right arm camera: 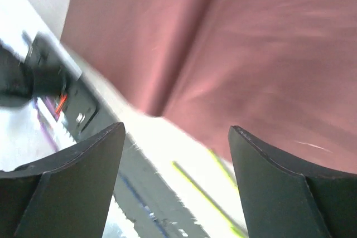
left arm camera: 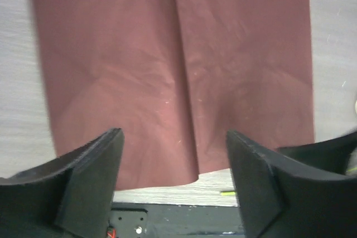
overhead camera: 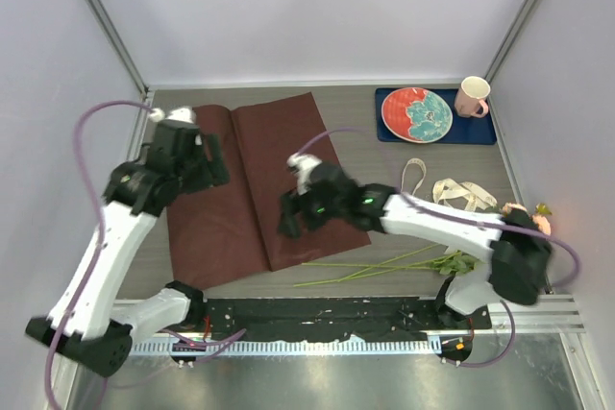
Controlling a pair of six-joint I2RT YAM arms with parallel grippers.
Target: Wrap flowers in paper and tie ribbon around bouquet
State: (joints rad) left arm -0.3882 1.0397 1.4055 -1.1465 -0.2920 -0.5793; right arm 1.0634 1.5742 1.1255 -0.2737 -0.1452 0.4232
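The dark red paper (overhead camera: pixel 252 184) lies spread flat on the table with a crease down its middle. My left gripper (overhead camera: pixel 211 168) hovers open over its far left part, and the left wrist view shows the paper (left arm camera: pixel 167 71) beyond the empty left gripper (left arm camera: pixel 174 165). My right gripper (overhead camera: pixel 288 222) hangs open above the paper's near middle, holding nothing. Past the open right gripper (right arm camera: pixel 175 160), the right wrist view shows the paper (right arm camera: pixel 251 54) and thin green stems (right arm camera: pixel 207 194). The flowers' stems (overhead camera: pixel 370 266) lie near the front edge, the roses (overhead camera: pixel 530 214) partly hidden behind the right arm. The cream ribbon (overhead camera: pixel 450 189) lies looped at the right.
A red and teal plate (overhead camera: pixel 416 114) rests on a dark blue mat (overhead camera: pixel 483 132) at the back right, with a pink mug (overhead camera: pixel 473 96) beside it. A black base rail (overhead camera: pixel 317 319) runs along the near edge. White walls enclose the table on three sides.
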